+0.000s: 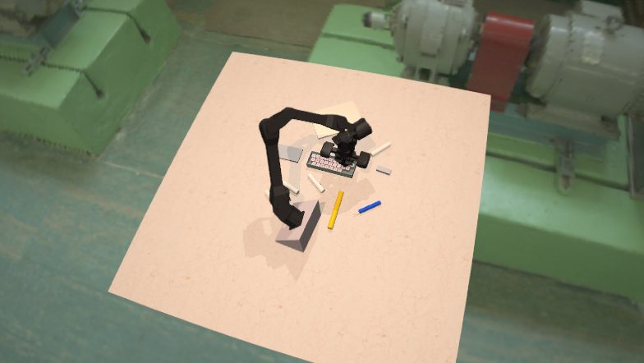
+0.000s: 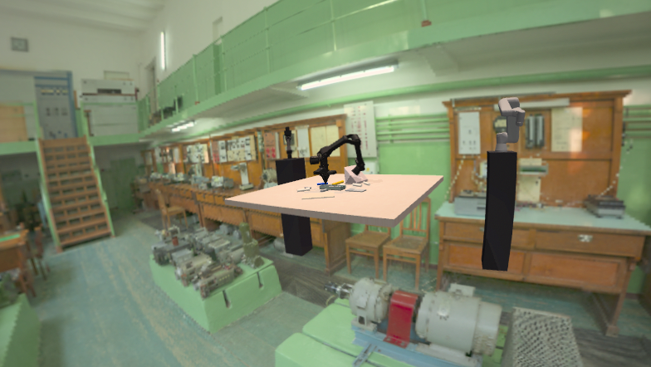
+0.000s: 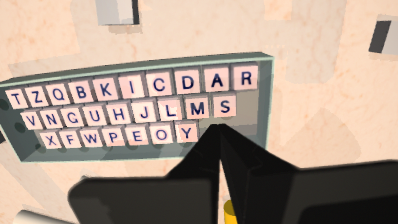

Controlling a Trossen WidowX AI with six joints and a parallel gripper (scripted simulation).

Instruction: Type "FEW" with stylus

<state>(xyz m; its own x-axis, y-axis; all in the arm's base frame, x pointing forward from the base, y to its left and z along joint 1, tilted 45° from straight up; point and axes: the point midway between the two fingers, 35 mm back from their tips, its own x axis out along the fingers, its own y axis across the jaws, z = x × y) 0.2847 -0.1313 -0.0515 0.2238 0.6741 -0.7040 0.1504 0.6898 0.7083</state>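
Note:
The keyboard [image 1: 319, 161] [image 2: 331, 187] [image 3: 250, 107] has a grey-green frame and pale pink keys in scrambled order. In the wrist view the bottom row holds F [image 3: 70, 139], W [image 3: 91, 138] and E [image 3: 136, 136]. My gripper [image 1: 345, 160] [image 2: 326, 179] [image 3: 217, 131] is shut with nothing between its fingers; it hangs just above the keyboard's right end, with the tips over the bare spot right of the Y key. A blue stylus [image 1: 370, 207] with a thin tip lies on the table in front and to the right of the keyboard, apart from the gripper.
A yellow rod [image 1: 335, 209] lies beside the stylus. White sticks [image 1: 379, 148] [image 1: 315, 182], small grey blocks [image 1: 383, 169] [image 3: 117, 11], a grey plate [image 1: 290, 152] and a cream sheet [image 1: 336, 112] surround the keyboard. The arm stands on a wedge block [image 1: 306, 230].

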